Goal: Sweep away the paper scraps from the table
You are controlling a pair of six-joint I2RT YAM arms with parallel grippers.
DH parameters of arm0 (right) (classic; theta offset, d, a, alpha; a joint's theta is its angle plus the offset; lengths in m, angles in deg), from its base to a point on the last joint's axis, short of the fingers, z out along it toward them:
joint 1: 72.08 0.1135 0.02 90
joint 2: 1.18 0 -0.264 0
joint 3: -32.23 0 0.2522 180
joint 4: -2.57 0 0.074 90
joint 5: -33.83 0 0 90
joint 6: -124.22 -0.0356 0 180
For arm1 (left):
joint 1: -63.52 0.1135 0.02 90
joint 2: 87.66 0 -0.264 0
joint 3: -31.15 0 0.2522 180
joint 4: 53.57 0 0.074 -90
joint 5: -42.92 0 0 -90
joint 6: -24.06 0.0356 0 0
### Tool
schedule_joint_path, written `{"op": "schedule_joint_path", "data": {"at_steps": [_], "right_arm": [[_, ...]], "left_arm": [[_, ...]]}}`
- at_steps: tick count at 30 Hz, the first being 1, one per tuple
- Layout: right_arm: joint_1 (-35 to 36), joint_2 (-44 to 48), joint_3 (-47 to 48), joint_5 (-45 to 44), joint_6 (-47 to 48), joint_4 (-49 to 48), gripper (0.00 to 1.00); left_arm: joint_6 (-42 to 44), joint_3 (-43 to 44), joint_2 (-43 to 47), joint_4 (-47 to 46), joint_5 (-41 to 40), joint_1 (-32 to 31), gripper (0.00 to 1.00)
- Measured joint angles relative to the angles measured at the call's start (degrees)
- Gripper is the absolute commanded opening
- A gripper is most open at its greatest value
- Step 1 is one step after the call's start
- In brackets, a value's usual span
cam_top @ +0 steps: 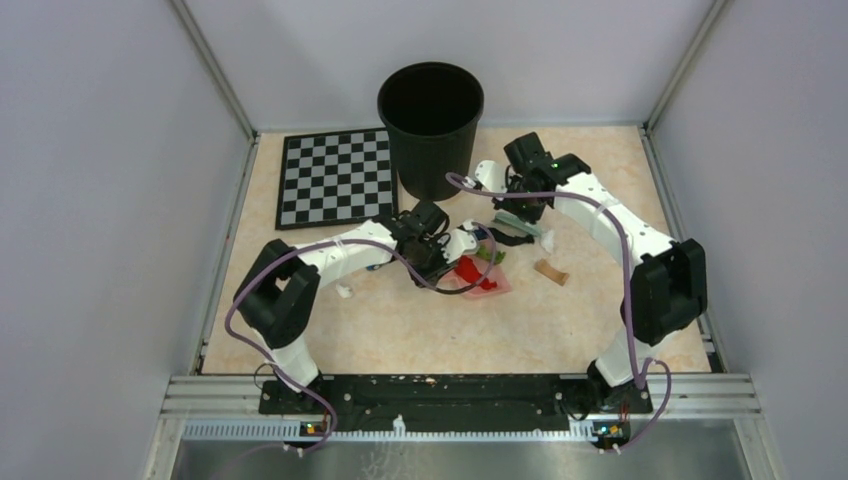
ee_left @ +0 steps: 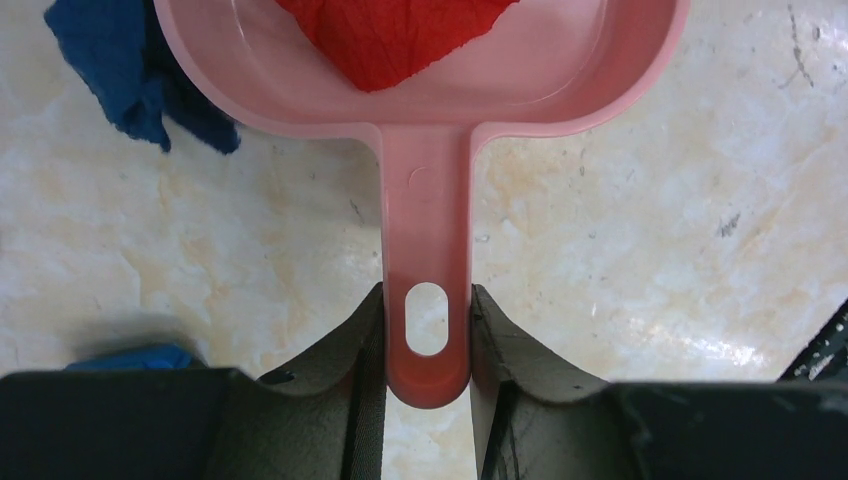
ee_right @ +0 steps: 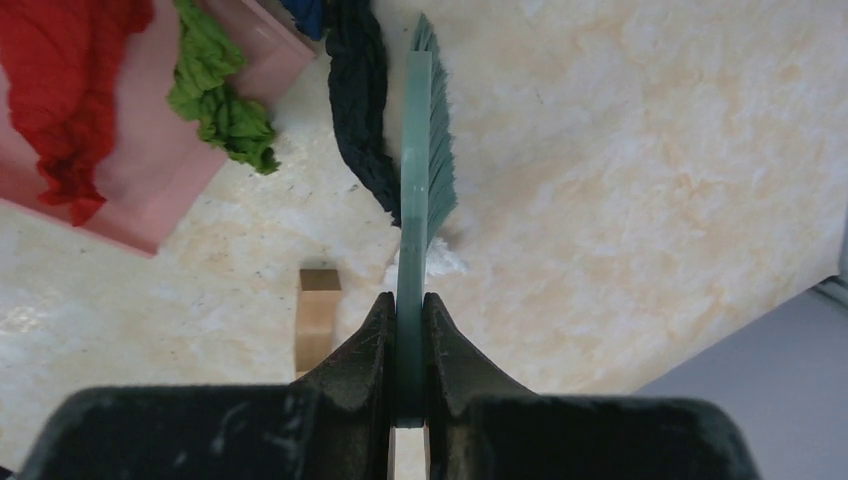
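Observation:
My left gripper [ee_left: 427, 300] is shut on the handle of the pink dustpan [ee_left: 427, 200], which lies on the table [cam_top: 420, 330] with a red scrap [ee_left: 390, 35] in it. A blue scrap [ee_left: 110, 60] lies beside the pan's left rim. My right gripper [ee_right: 410, 305] is shut on the grey-green brush [ee_right: 418, 150], held above the table. A black scrap [ee_right: 360, 110] lies below the brush. A green scrap [ee_right: 220, 100] lies at the pan's edge. A tan scrap [ee_right: 318, 315] and a white scrap [ee_right: 440, 262] lie loose near the brush.
A black bin [cam_top: 430, 110] stands at the back centre. The checkerboard mat [cam_top: 335, 178] lies to its left. A small white scrap [cam_top: 345, 291] lies by the left arm. Grey walls enclose the table on three sides.

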Motion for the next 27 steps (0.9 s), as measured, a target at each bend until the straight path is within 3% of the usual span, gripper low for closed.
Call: {"op": "schedule_joint_path", "data": {"at_steps": [6,17,27], "right_arm": [[-0.2,-0.02,1.11,2.58,-5.64,3.52,0.0],[-0.2,-2.27,9.97,14.38,-13.31,18.47,0.0],[-3.52,-4.94,22.45,13.16,-15.1,27.32,0.0]], "left_arm": [[-2.25,2.34,-3.34,-1.38,-1.97,-0.7,0.0],[-3.43,3.85,-4.72,-1.84,-4.13,-0.96,0.0],[-2.29,3.91,-4.72,-2.91,-5.55,-1.01,0.0]]}}
